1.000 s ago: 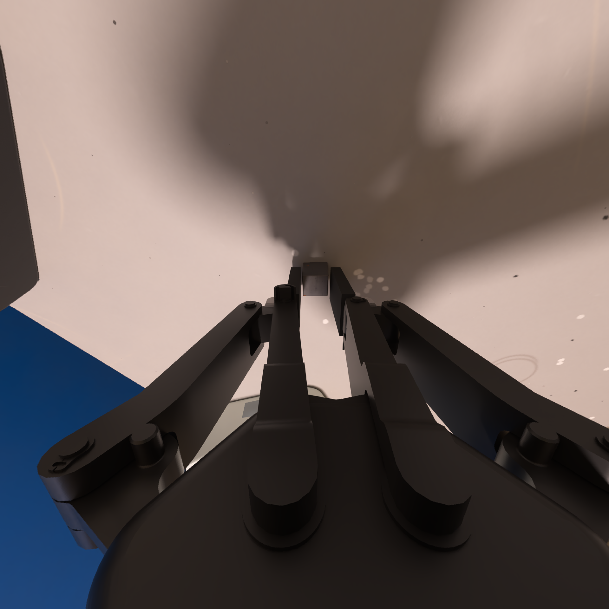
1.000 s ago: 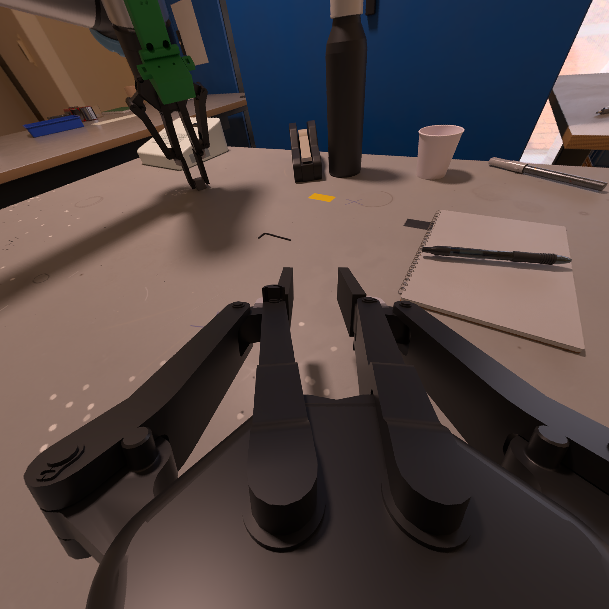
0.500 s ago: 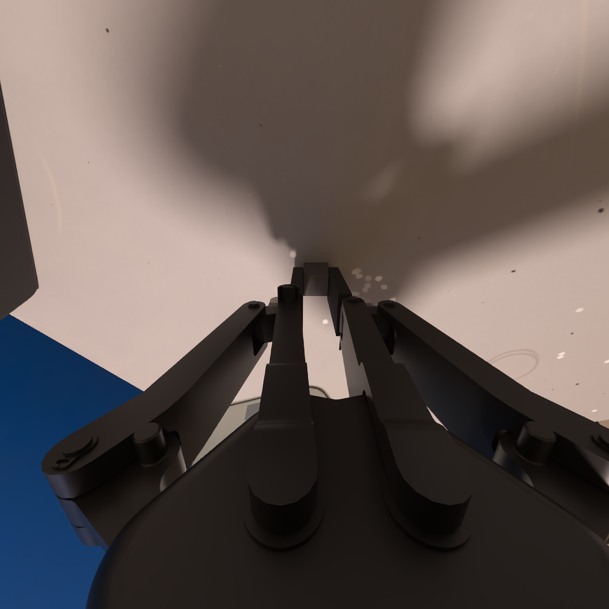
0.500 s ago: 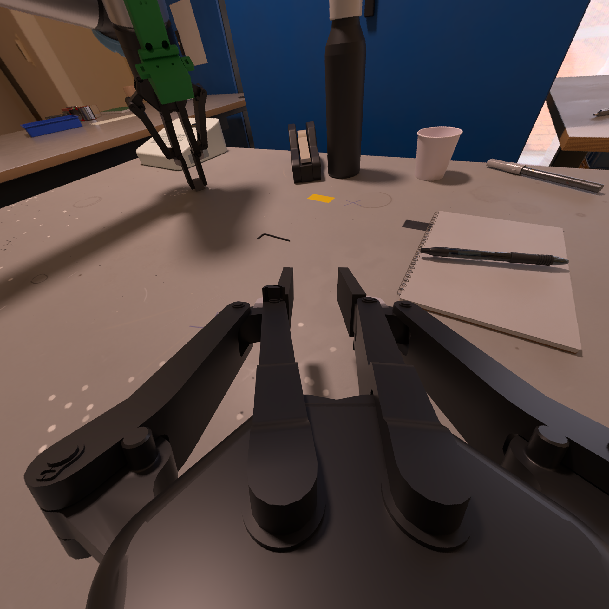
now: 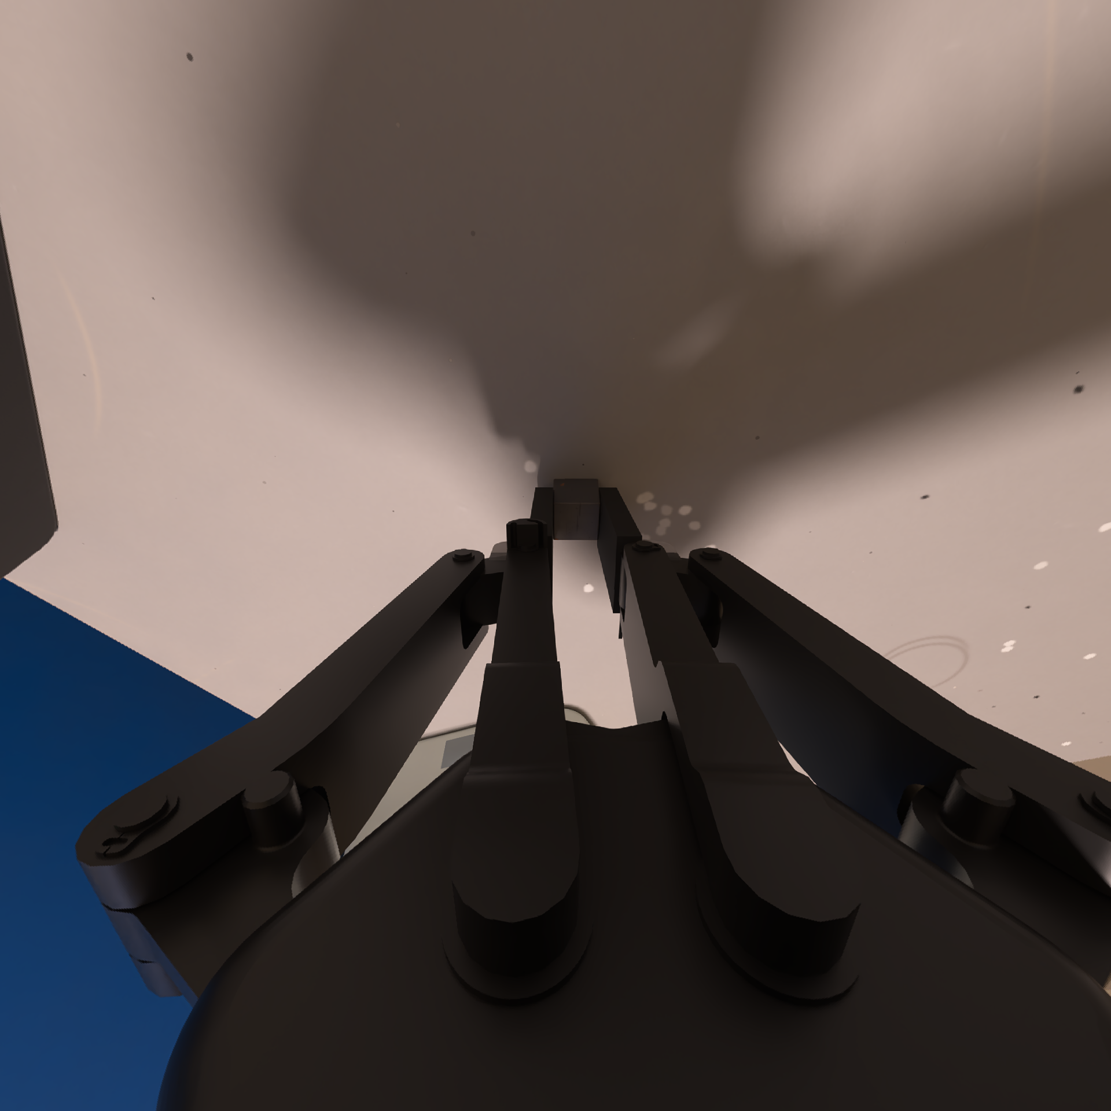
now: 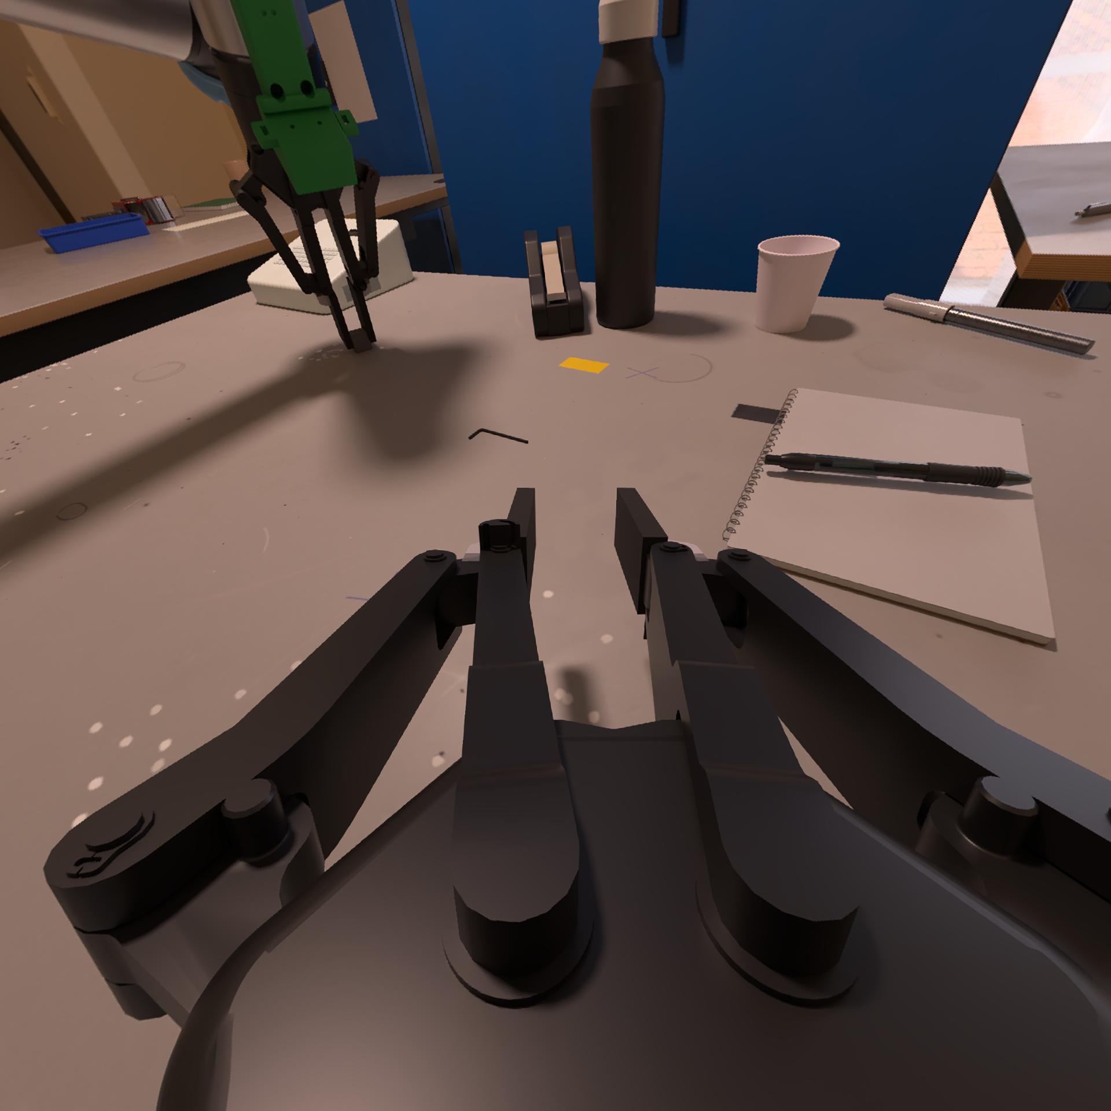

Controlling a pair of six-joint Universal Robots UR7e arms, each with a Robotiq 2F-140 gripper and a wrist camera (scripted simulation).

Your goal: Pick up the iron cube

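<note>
The iron cube (image 5: 576,508) is small, dark and grey. It sits between the fingertips of my left gripper (image 5: 577,504), which is shut on it right at the tabletop. In the right wrist view the left gripper (image 6: 359,341), under a green mount, stands upright at the far left of the table with the cube (image 6: 362,340) at its tips. My right gripper (image 6: 574,511) is open and empty, low over the middle of the table, far from the cube.
A white box (image 6: 336,264), a black holder (image 6: 553,288), a tall black bottle (image 6: 628,180) and a white cup (image 6: 790,282) stand along the far edge. A notebook (image 6: 902,541) with a pen (image 6: 896,469) lies right. A hex key (image 6: 498,436) lies mid-table.
My left gripper's fingers closed inward onto the cube. The right gripper has barely moved.
</note>
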